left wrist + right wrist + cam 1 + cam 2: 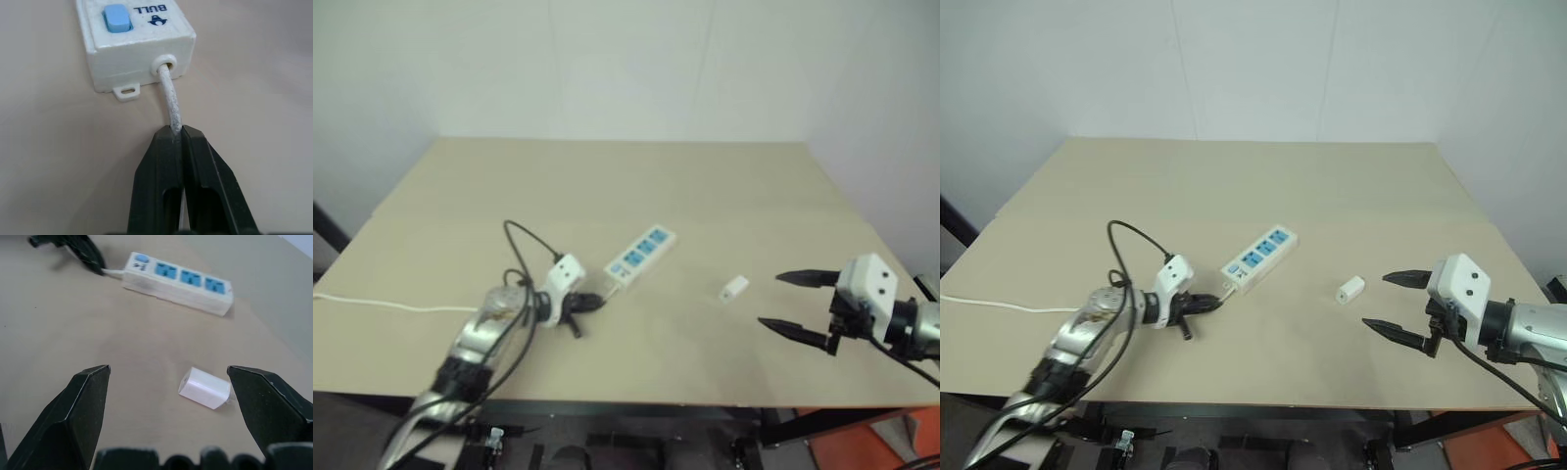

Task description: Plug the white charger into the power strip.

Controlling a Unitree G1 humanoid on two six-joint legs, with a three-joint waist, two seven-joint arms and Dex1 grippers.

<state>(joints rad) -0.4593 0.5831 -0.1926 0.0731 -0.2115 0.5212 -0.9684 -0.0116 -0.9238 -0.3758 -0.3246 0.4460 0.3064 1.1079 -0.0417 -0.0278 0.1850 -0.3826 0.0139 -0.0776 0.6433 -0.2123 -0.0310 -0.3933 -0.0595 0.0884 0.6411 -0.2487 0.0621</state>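
The power strip (1258,258) lies slantwise near the middle of the table, a long white bar with three blue socket faces and a blue switch at its near end. My left gripper (177,134) is shut on the strip's thin white cord (168,98), just behind where it enters the strip's end. The white charger (1350,289), a small rounded block, lies on its side to the right of the strip. My right gripper (1378,301) hovers open just right of the charger. In the right wrist view the charger (205,387) sits ahead of the wide-spread fingers, nearer one fingertip (244,382).
The tan table (1234,176) has bare surface behind and around the strip. The strip's cord (999,305) trails off over the table's left edge. A white wall stands behind the table, and the front edge runs close below both arms.
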